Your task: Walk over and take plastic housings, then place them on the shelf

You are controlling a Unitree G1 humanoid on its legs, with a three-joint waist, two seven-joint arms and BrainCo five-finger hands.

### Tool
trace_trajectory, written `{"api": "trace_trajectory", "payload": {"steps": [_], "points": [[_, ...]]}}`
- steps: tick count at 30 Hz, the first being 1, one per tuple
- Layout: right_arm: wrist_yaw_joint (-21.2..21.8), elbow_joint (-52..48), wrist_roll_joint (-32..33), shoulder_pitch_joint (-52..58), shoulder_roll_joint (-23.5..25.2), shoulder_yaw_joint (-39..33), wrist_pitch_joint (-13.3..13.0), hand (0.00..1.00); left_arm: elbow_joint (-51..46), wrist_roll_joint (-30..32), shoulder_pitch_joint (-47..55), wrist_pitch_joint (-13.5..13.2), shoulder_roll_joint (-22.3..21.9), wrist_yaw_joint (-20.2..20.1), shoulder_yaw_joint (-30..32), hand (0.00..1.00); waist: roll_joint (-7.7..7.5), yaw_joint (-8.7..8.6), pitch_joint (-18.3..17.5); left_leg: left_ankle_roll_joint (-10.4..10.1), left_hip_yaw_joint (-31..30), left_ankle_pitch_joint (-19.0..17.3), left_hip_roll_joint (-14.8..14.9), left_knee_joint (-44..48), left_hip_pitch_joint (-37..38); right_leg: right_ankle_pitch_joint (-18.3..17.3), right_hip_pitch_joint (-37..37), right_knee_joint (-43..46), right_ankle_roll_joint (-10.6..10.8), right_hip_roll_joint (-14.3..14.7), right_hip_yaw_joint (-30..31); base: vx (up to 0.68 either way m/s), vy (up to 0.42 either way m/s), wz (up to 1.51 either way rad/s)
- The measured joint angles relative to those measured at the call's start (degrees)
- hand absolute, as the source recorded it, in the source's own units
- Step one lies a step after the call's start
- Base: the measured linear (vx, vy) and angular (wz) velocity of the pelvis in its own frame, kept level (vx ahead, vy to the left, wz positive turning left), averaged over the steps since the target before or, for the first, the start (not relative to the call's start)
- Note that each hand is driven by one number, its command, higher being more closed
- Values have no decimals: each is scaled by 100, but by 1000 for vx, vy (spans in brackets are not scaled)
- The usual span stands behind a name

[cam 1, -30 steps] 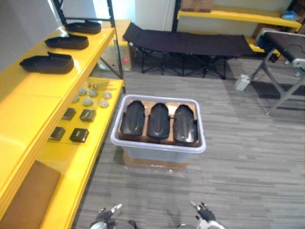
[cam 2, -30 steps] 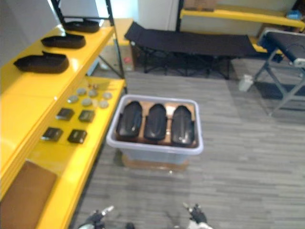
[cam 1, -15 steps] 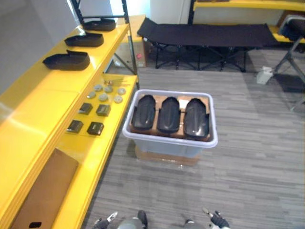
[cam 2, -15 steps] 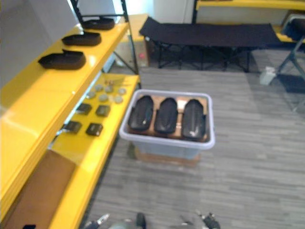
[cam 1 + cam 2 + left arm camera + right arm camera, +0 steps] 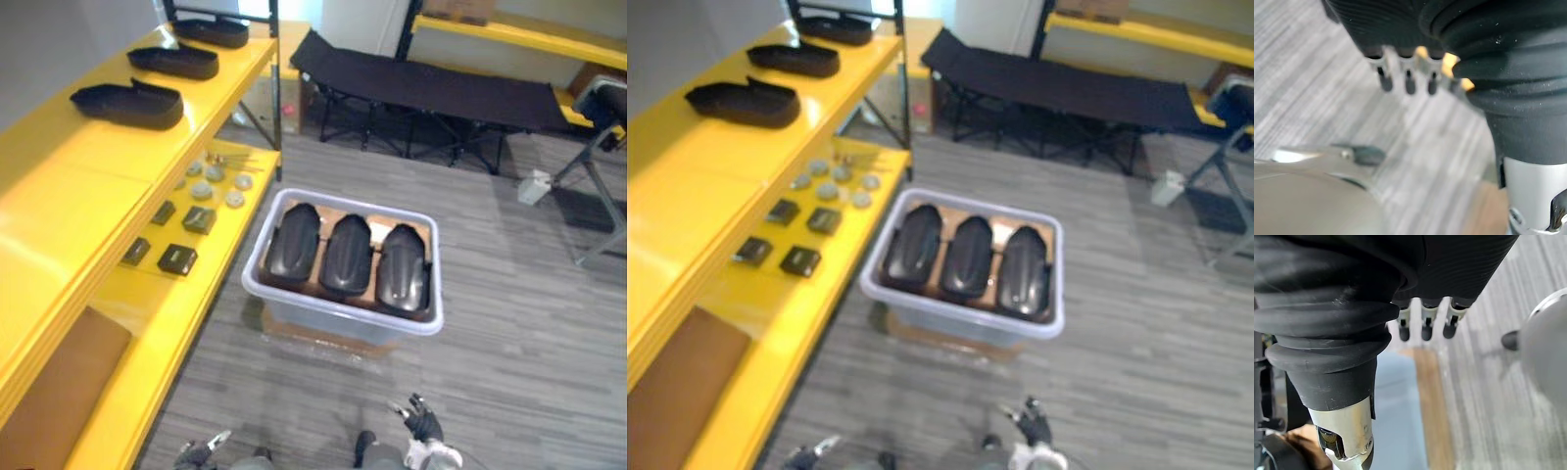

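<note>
Three black plastic housings lie side by side in a pale grey bin on the floor ahead of me. Three more black housings rest in a row on the upper yellow shelf at the left. My left hand hangs low at the near edge, its fingers straight and holding nothing. My right hand hangs short of the bin's near side, fingers relaxed and empty.
The lower yellow shelf carries small black boxes, round discs and a brown board. A black folding cot stands behind the bin. A grey table frame and a white bottle are at the right.
The whole view has shifted as I move, so the camera moved. The bin and its housings lie as before. My right hand shows a little higher in view.
</note>
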Motion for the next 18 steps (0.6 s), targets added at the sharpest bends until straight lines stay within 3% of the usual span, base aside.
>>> {"api": "trace_trajectory", "payload": {"steps": [1,4,6,10,14,16,18], "points": [[-58,-311,-387,84,-49,216,-73,0,37,-12,7,-6,-60,67,2,0,96,-6,-23,-62,-6,-41,133,41,-55,24,14,-94,-45,163,-25,61,-122,-4],[-13,-1457,-1004,404,-196,767,-275,0,37,28,26,-48,-52,122,1,0,85,-2,-19,-152,-42,-101,266,110,-68,35,154,-215,-64,292,-134,43,-98,5],[-20,-2314,-1490,416,-350,1181,-561,0,28,68,33,-134,15,123,-14,0,-26,2,33,-146,-41,-131,282,148,-87,50,173,-274,-86,310,-142,1,-22,2],[-358,-4162,-1669,371,-408,1700,-1081,0,13,337,35,-265,156,124,-68,0,-221,45,24,-109,-29,-179,271,297,-305,145,48,-389,-120,292,-116,-4,5,-1],[-1139,-5059,-1164,-183,-451,1242,-1191,0,-15,338,95,-416,185,118,-259,0,-187,102,53,-24,48,-259,152,413,-306,203,43,-397,-51,202,16,-3,43,-10],[-1458,-5059,-880,-491,-518,776,-1143,0,-23,337,127,-471,162,114,-300,0,-135,105,85,19,122,-326,87,527,-343,225,37,-397,-19,135,69,-29,82,-12],[-2039,-4923,-530,-916,-689,110,-958,0,-48,335,125,-565,169,130,-464,0,-51,121,137,72,115,-365,5,691,-507,285,-48,-398,21,45,112,-36,72,-3]]}}
